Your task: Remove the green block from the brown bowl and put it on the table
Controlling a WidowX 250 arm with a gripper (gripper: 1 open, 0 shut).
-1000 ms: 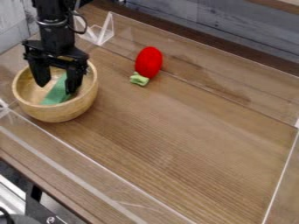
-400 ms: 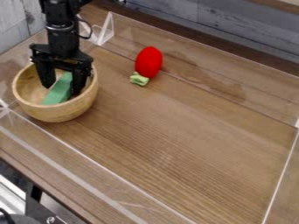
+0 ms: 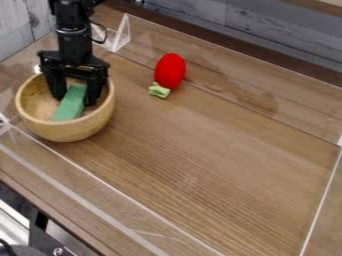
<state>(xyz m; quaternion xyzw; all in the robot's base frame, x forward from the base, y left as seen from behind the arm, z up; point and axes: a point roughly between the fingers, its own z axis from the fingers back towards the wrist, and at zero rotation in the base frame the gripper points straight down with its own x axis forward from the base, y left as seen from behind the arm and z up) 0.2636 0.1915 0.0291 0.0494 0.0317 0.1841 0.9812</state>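
A green block (image 3: 68, 103) leans tilted inside the brown bowl (image 3: 40, 122) at the left of the table. My black gripper (image 3: 74, 92) points straight down into the bowl, open. Its fingers (image 3: 98, 88) straddle the upper part of the block, one on each side. From this view I cannot tell whether the pads touch the block. The arm rises from the gripper toward the top of the frame.
A red strawberry-like toy (image 3: 168, 70) with a green stem end lies on the wooden table (image 3: 214, 140) to the right of the bowl. Clear plastic walls (image 3: 120, 35) run along the table's edges. A wood-grain wall stands behind.
The gripper has sunk deeper into the bowl, shifting slightly right, so its open fingers now stand around the green block. The block and bowl have shifted slightly.
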